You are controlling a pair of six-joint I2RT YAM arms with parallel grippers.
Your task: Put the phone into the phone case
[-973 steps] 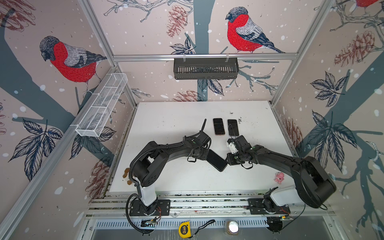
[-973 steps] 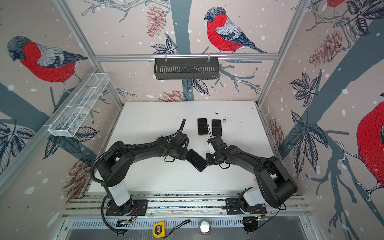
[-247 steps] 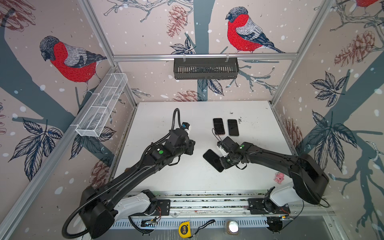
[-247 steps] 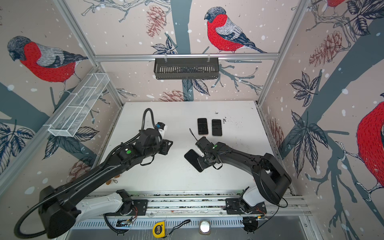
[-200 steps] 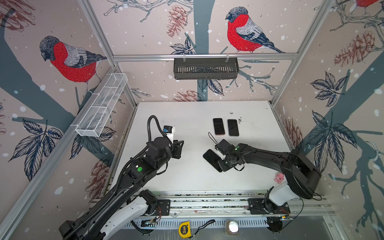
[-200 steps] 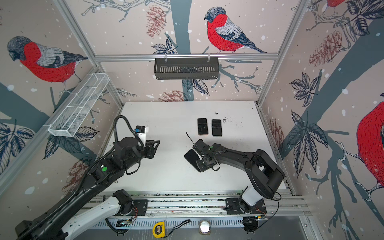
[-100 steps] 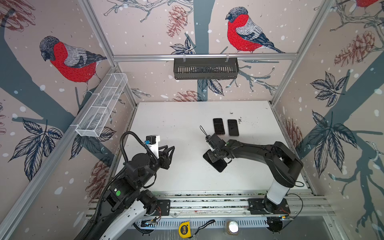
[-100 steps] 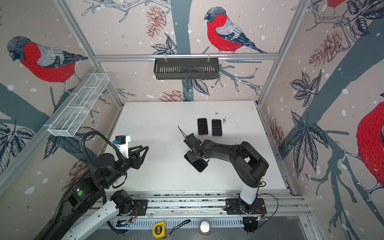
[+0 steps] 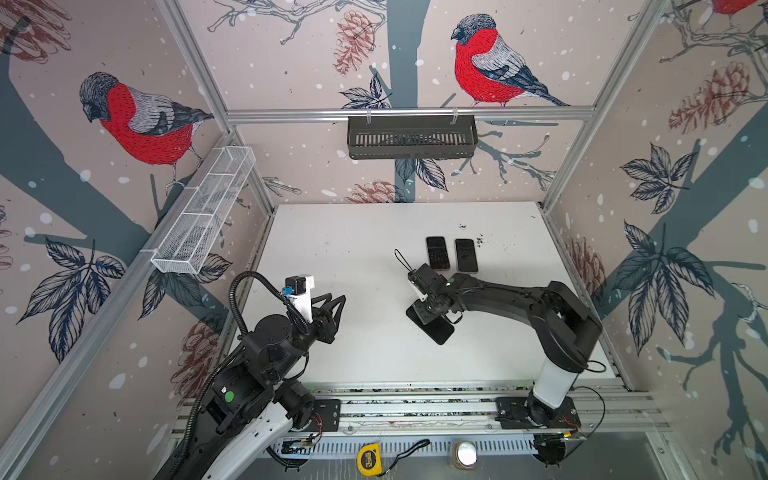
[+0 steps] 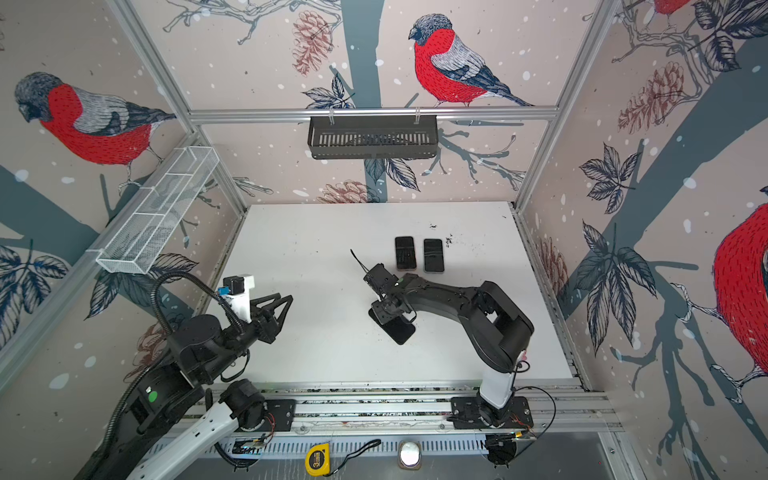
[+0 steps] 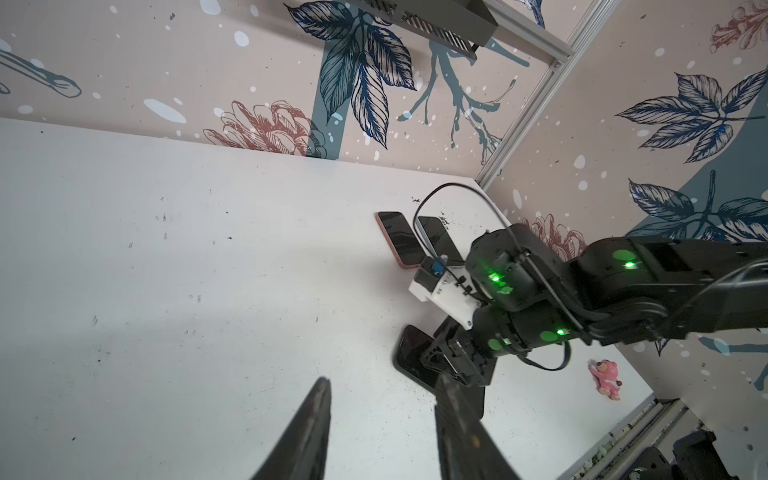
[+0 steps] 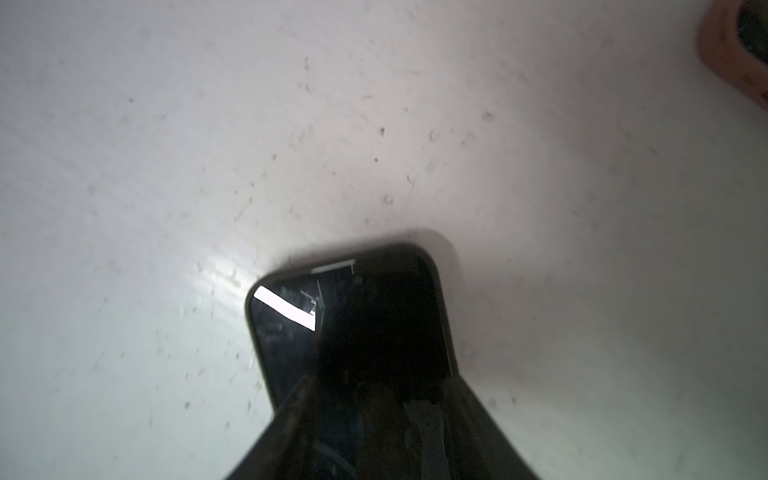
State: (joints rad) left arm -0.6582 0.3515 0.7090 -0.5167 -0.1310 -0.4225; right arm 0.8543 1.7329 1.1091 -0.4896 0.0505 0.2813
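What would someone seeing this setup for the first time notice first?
Probably the big red bullfinches printed on the walls all round the cell. Next, the right gripper low over a black phone lying slantwise mid-table, with a pink-rimmed phone and a dark phone side by side farther back. The left gripper hangs open and empty at the table's left side.

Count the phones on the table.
3. Two lie side by side, far back on the table: a pink-edged phone and a dark phone. The third phone lies angled near the middle, under the right pincer.
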